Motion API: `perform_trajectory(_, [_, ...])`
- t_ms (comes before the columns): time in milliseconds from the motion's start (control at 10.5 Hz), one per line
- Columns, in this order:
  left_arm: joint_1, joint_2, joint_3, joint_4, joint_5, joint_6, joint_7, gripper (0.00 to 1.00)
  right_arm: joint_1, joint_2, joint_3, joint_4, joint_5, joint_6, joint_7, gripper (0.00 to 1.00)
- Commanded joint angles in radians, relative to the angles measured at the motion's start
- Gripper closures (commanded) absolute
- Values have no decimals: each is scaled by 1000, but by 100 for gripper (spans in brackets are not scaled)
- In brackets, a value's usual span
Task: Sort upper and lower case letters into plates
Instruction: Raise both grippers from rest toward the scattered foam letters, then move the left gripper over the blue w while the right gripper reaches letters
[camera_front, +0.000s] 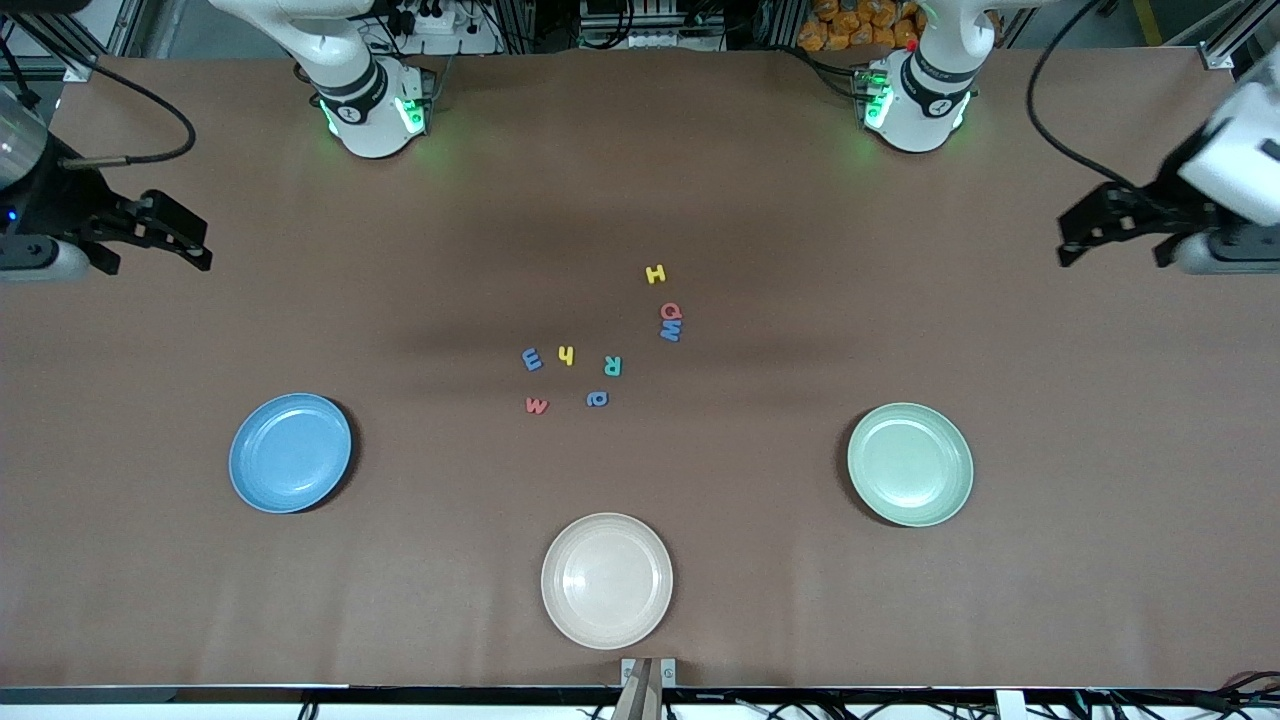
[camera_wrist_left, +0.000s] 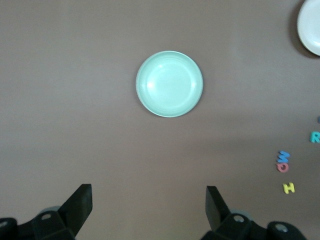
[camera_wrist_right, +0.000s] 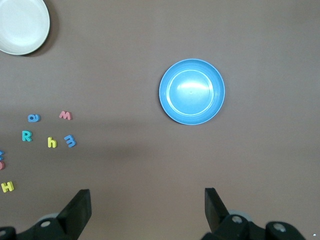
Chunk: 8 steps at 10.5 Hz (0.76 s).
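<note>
Brown table (camera_front: 640, 180), letters in a loose cluster near its middle; all positions below are taken from the cream plate (camera_front: 607, 580), which sits close to the table edge nearest the front camera.

Letters, all farther from the camera than the cream plate:
- red m (camera_front: 537, 405) and blue a (camera_front: 597, 399), the closest to it.
- blue E (camera_front: 532, 358), yellow h (camera_front: 567, 355), teal R (camera_front: 612, 365), one row farther.
- blue W (camera_front: 670, 331) touching red Q (camera_front: 670, 312), farther again.
- yellow H (camera_front: 656, 273), farthest, alone.

Every letter lies flat on bare table, none on a plate.

Blue plate (camera_front: 290, 452): toward the right arm's end, slightly farther than the cream plate, nothing in it. Mint plate (camera_front: 910, 463): toward the left arm's end, same depth, nothing in it. Wide bare table lies between each plate and the letter cluster, and between the plates and the table's ends.

Right gripper (camera_front: 185, 245): raised over the right arm's end of the table, fingers spread wide, holding nothing; its wrist view looks down on the blue plate (camera_wrist_right: 192, 91). Left gripper (camera_front: 1085, 235): raised over the left arm's end, fingers spread wide, holding nothing; the mint plate (camera_wrist_left: 169, 83) lies below it. Both hang well apart from the letters.
</note>
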Motion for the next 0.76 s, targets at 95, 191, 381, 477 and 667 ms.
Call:
perform_trajectory(95, [-34,78,-124,-3,22,18,-66,0,-9,98,10,23,22,14,-14,0])
perform_trajectory(191, [-62,104,-127,-3,21,34,-69,0,-3,137,13,23,22,29,-12,0])
perform_trajectory(381, [-122,153,-132,-5,22,50,-148,0,38,201,16,21,23,71,-12,0])
perform_trajectory(477, [-148,176,-133,-8,28,58,-193,0,66,229,16,21,23,94,-11,0])
perform_trajectory(667, [-206,222,-135,-14,30,99,-286,0,127,334,16,20,23,190,-3,0])
